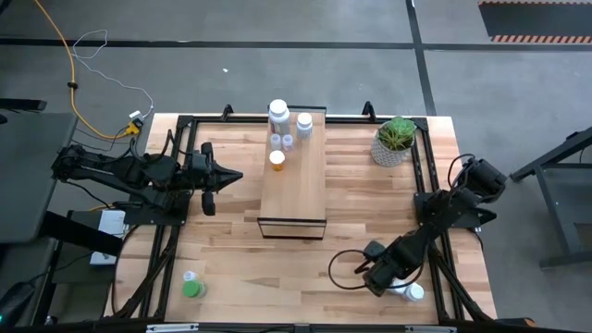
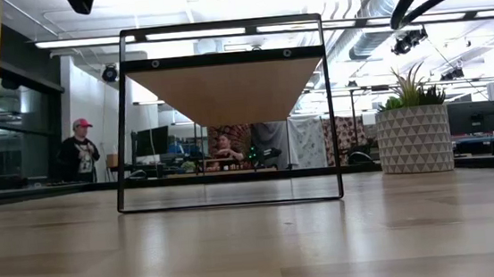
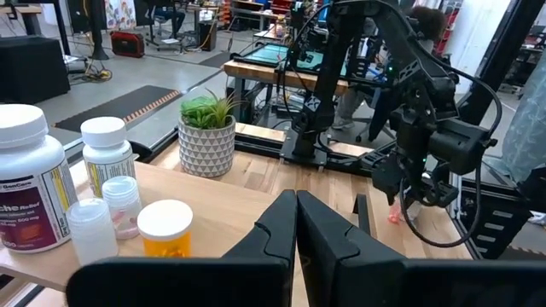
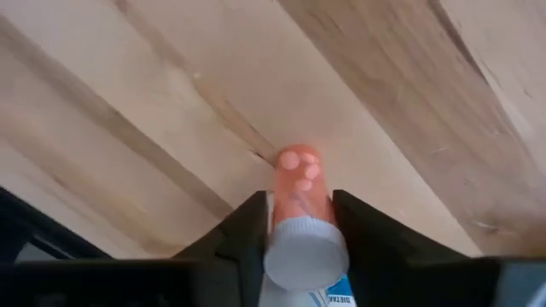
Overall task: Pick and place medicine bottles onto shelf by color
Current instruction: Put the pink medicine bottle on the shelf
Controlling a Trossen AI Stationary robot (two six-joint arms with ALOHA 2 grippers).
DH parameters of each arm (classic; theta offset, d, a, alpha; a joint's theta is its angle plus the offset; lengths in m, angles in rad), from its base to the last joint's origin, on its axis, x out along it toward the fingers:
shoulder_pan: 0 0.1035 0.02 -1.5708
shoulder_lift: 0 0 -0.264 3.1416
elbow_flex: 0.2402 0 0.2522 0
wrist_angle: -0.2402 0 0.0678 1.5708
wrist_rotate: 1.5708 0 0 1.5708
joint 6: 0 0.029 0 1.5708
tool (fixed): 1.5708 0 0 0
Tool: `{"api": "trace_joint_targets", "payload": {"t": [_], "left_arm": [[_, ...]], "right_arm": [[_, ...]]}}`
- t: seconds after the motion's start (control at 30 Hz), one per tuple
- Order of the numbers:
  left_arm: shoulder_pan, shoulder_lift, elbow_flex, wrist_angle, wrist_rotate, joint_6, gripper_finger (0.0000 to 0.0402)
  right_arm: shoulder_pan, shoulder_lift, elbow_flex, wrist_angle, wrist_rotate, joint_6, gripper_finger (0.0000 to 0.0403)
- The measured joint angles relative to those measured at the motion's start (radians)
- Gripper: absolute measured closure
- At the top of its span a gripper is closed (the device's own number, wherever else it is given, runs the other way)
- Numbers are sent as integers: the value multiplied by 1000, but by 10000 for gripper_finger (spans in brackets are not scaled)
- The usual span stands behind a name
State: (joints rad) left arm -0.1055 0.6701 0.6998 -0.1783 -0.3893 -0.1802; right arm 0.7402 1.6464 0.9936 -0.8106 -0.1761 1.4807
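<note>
The pale-wood shelf (image 1: 294, 185) stands mid-table on its black frame (image 2: 227, 113). Several bottles stand on its far end: a large white one (image 1: 278, 113), another white one (image 1: 304, 122), two small clear ones (image 1: 281, 141) and an orange one (image 1: 277, 159) (image 3: 165, 226). A green bottle (image 1: 191, 289) and a small clear one stand near the table's near left corner. My right gripper (image 1: 379, 277) is at the near right, shut on a small clear bottle of pink pills (image 4: 299, 200). My left gripper (image 1: 237, 176) (image 3: 295, 205) hovers shut, left of the shelf. My right gripper holds the small pink-pill bottle just below its white cap (image 4: 304, 249), pinched between the two fingers (image 4: 247, 230). The fingers come from above, pointing down. The bottle's base points at the table; whether it rests there, I cannot tell.
A white bottle with a blue-printed label (image 1: 413, 292) (image 4: 328, 294) lies close beside my right gripper. A potted green plant (image 1: 396, 141) (image 2: 413, 137) stands at the far right corner. Bare tabletop lies between the shelf and the near edge. People are in the room beyond.
</note>
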Motion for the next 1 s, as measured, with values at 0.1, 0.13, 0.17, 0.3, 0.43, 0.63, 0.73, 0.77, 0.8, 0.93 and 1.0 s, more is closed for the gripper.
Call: {"api": "trace_joint_targets", "payload": {"t": [0.1, 0.13, 0.17, 0.3, 0.43, 0.63, 0.73, 0.77, 0.8, 0.93, 1.0], "left_arm": [[0, 0, 0, 0, 0, 0, 401], [0, 0, 0, 0, 0, 0, 401], [0, 0, 0, 2, 0, 0, 401], [0, 0, 0, 2, -16, 0, 401], [0, 0, 0, 3, -18, 0, 401], [0, 0, 0, 3, -19, 0, 401], [0, 0, 0, 3, -19, 0, 401], [0, 0, 0, 3, -19, 0, 401], [0, 0, 0, 3, -19, 0, 401], [0, 0, 0, 3, -19, 0, 401], [0, 0, 0, 3, -19, 0, 401]], "right_arm": [[0, -16, 0, 3, 0, -34, 309], [0, -28, 0, 2, 5, -51, 314], [0, -42, 0, -1, 14, -70, 317], [-2, -126, 0, -45, 86, -94, 310], [-15, -242, 0, -110, 194, -96, 297], [-102, -418, 0, -76, 332, -224, 309], [-190, -472, 25, -18, 338, -341, 310], [-221, -476, 53, -10, 338, -396, 310], [-254, -475, 92, -12, 340, -459, 311], [-377, -424, 288, -60, 384, -720, 311], [-437, -379, 396, -95, 416, -842, 311]]}}
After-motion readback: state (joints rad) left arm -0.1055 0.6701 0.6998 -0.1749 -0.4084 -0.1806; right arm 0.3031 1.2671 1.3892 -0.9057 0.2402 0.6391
